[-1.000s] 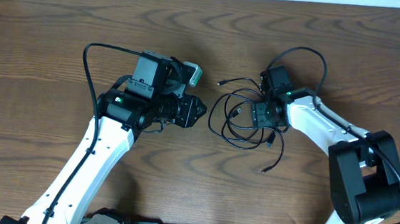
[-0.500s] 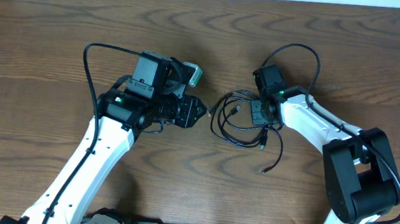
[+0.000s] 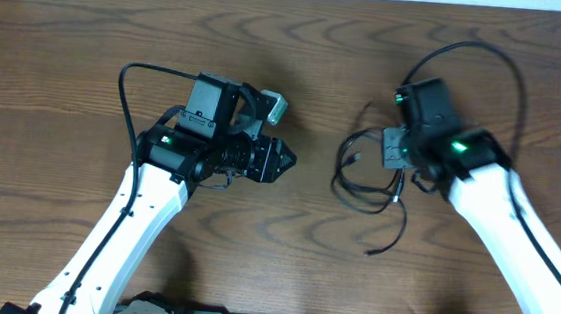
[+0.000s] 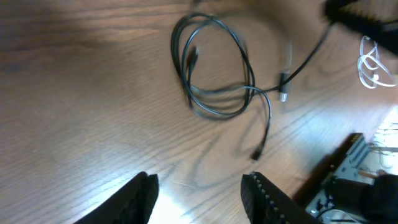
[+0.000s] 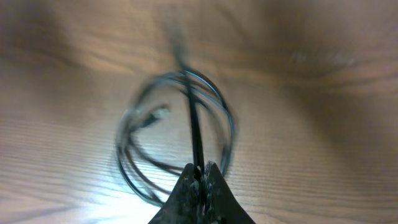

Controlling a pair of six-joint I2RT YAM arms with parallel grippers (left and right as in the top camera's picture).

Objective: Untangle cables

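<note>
Cables [image 5: 193,124] have slid right, pinched in right jaws; bare table [image 3: 303,249] leftward.

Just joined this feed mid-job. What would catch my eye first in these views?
The small coil of cables stands out first, right of centre on the wooden table, with a loose tail trailing toward the near edge. The right gripper is shut on a black strand of it. The left gripper is open and empty, off to the coil's left and not touching it.
</note>
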